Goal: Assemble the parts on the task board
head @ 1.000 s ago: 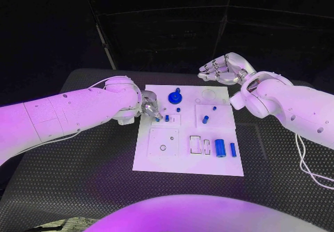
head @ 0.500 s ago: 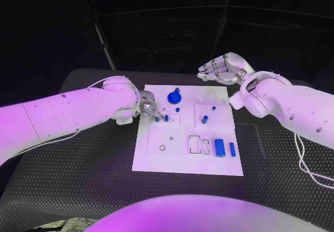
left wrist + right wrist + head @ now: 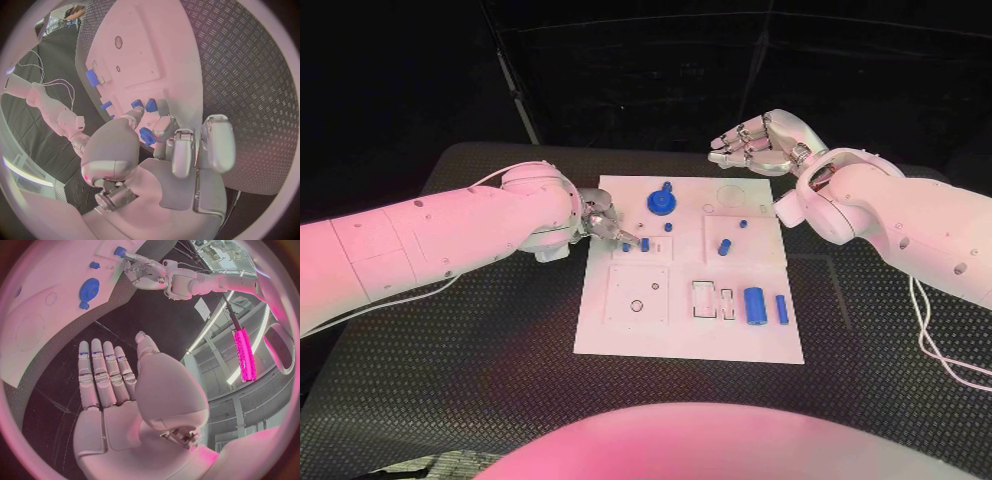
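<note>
1. Step in hand, by the look: left hand pinching small blue peg at task board left edge
2. Right hand hovering open beyond far edge, holding nothing
3. Next: lowering peg squarely into its socket

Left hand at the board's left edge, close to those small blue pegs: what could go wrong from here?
1. The left hand has its fingers crowded around a small blue peg; whether it is gripped is unclear, so it might slip or tip.
2. Other blue pegs stand right beside it and might get knocked.
3. The hand sits at the task board edge; a push could shift it.
</note>
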Robot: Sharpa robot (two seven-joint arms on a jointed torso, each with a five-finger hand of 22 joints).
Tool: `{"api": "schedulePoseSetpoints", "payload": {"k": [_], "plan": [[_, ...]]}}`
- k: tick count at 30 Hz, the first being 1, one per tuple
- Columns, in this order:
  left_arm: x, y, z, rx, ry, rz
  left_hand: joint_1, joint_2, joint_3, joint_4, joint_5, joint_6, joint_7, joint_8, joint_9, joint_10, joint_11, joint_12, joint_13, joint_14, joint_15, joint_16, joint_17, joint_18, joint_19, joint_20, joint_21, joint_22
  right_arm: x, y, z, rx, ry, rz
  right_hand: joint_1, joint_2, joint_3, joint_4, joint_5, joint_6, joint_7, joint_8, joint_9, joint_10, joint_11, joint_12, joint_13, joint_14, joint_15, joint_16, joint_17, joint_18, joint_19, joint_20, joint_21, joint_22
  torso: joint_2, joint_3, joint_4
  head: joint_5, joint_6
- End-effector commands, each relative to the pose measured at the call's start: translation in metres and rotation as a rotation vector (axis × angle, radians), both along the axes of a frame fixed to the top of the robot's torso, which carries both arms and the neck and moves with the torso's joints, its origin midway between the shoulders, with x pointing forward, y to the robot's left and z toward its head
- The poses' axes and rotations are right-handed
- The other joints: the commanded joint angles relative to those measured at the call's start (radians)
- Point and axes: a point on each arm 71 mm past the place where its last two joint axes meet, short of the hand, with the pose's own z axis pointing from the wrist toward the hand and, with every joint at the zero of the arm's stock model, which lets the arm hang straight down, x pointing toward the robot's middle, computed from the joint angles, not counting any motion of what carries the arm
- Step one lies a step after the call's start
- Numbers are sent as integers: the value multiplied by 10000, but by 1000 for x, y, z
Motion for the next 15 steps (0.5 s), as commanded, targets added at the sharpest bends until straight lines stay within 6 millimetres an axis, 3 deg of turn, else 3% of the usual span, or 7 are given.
{"api": "schedulePoseSetpoints", "payload": {"k": [1,5,7,9,11,13,15], "plan": [[2,3,1,-587,-316,693,122,97,-226,103,33,-83,-24,-48,-20,-121,8,-74,-70,1054,-21,31,2635,65,-20,-68,-77,701,0,1,1,64,-49,106,-19,40,-24,-6,49,84,77,-56,7,-8,19,51,-15,15,-14,-46,-11,50,55,-11,-34,-15,5,-5,7,-9,1],[2,5,4,-1255,-471,1149,413,199,-535,249,57,-299,59,-164,-119,-467,88,-483,-628,1054,21,31,2635,119,-142,-26,-337,514,0,1,1,65,-48,102,-19,40,-24,-6,49,84,77,-56,7,-8,19,51,-15,15,-14,-46,-11,50,55,-11,-34,-15,5,0,2,-27,1],[3,5,7,-1806,-652,1354,689,229,-809,365,73,-771,264,-476,-340,-1461,272,-1654,-2117,1046,146,13,2615,283,-529,65,-1127,-79,0,1,1,64,-46,98,-19,40,-24,-6,49,84,77,-56,7,-8,19,51,-15,15,-14,-46,-11,50,55,-11,-34,-15,5,2,0,-52,1],[3,4,9,-2214,-823,1388,889,235,-1034,474,73,-1077,429,-681,-531,-2054,416,-2277,-2874,950,269,-218,2354,378,-770,162,-1622,-438,0,1,1,65,-42,96,-19,40,-24,-6,49,84,77,-56,7,-8,19,51,-15,15,-14,-46,-11,50,55,-11,-34,-15,10,3,2,-63,1],[4,2,13,-2722,-1109,1347,1094,212,-1250,606,68,-1477,631,-906,-751,-2870,605,-2968,-3643,562,427,-1029,1480,612,-1421,292,-2861,-1345,0,1,1,66,-37,88,-19,40,-24,-6,49,84,77,-56,7,-8,19,51,-15,15,-14,-46,-11,50,55,-11,-34,-15,15,2,5,-80,1],[5,-1,16,-3207,-1493,1225,1464,165,-1505,795,17,-1901,862,-1151,-1070,-3682,841,-3386,-3892,-262,662,-2414,124,984,-2613,485,-5028,-2892,0,1,1,66,-34,84,-19,40,-24,-6,49,84,77,-56,7,-8,19,51,-15,15,-14,-46,-11,50,55,-11,-34,-15,8,7,10,-94,1],[6,-6,22,-3682,-2138,877,2144,134,-1588,690,-148,-2214,1103,-1389,-1397,-4446,1103,-3848,-4193,-1490,914,-4243,-1554,1187,-3596,673,-6667,-4016,0,1,1,68,-31,85,-19,40,-24,-6,49,84,77,-56,7,-8,19,51,-15,15,-14,-46,-11,50,55,-11,-34,-15,5,12,10,-111,1]]}}
